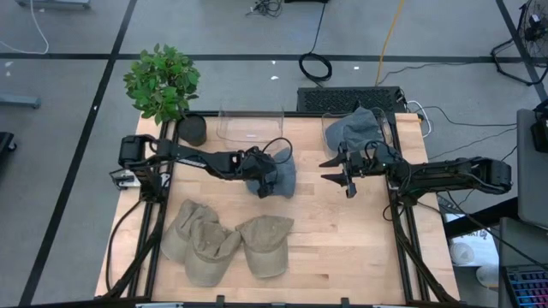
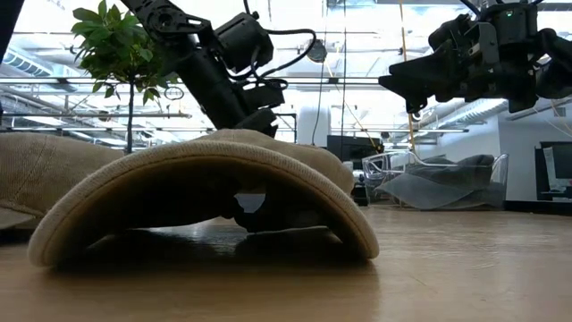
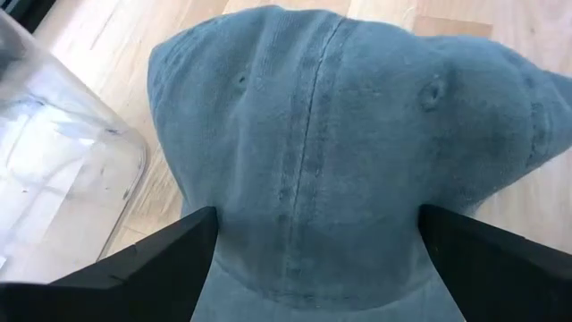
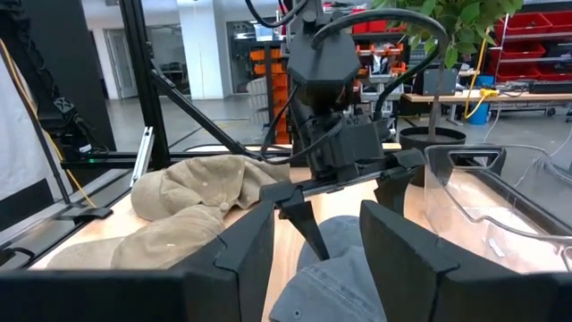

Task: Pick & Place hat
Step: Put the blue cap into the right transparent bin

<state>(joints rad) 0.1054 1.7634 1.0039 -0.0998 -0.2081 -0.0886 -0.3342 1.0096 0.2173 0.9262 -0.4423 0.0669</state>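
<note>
A blue-grey hat (image 1: 284,171) lies on the wooden table near its middle, crown up and open underside on the wood. My left gripper (image 1: 264,184) is at this hat, wide open. One finger (image 3: 161,259) stands on each side of the crown (image 3: 340,116). My right gripper (image 1: 336,169) hovers above the table to the hat's right, fingers apart with nothing between them (image 4: 315,224). It points toward the hat (image 4: 340,268) and my left arm. My left gripper has the hat's crown (image 3: 304,224) between its open fingers, which slant down onto it from the table's left. Whether the fingers touch the cloth, I cannot tell.
Three tan hats (image 1: 184,227) (image 1: 210,252) (image 1: 267,244) overlap near the front left; one fills the low view (image 2: 206,179). An empty clear bin (image 1: 251,126) stands at the back middle. Another clear bin (image 1: 391,128) at the back right holds a blue hat (image 1: 353,128). A potted plant (image 1: 163,81) stands at the back left.
</note>
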